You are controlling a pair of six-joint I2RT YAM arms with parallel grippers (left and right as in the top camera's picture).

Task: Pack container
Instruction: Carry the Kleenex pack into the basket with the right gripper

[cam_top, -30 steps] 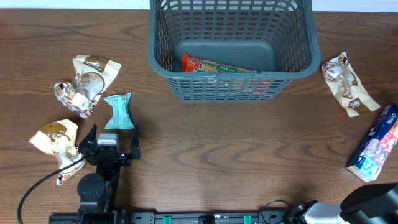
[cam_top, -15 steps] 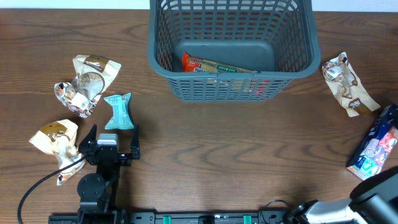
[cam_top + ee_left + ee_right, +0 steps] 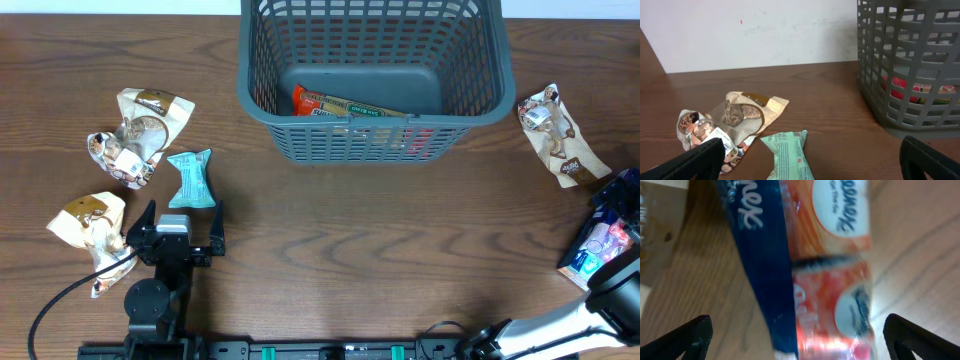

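Note:
The dark grey-blue slotted basket [image 3: 370,122] stands at the back middle of the table, and it also shows in the left wrist view [image 3: 900,75]. A red-orange snack bar [image 3: 345,104] lies inside it. My left gripper [image 3: 180,228] is open and empty, just in front of a teal packet [image 3: 190,180]. In the left wrist view the left gripper [image 3: 810,165] has that teal packet [image 3: 787,155] on the table ahead of its fingers. My right gripper [image 3: 797,337] is open, with its fingers on either side of a blue and orange tissue pack [image 3: 805,255]. The tissue pack lies at the right edge [image 3: 600,245].
One beige crumpled snack packet lies at the back left, with one more [image 3: 90,225] beside my left arm. Another beige packet [image 3: 555,135] lies right of the basket. My right arm [image 3: 618,285] comes in at the bottom right corner.
My right arm has moved further in over the tissue pack and now covers more of it. The left arm and the packets have not moved.

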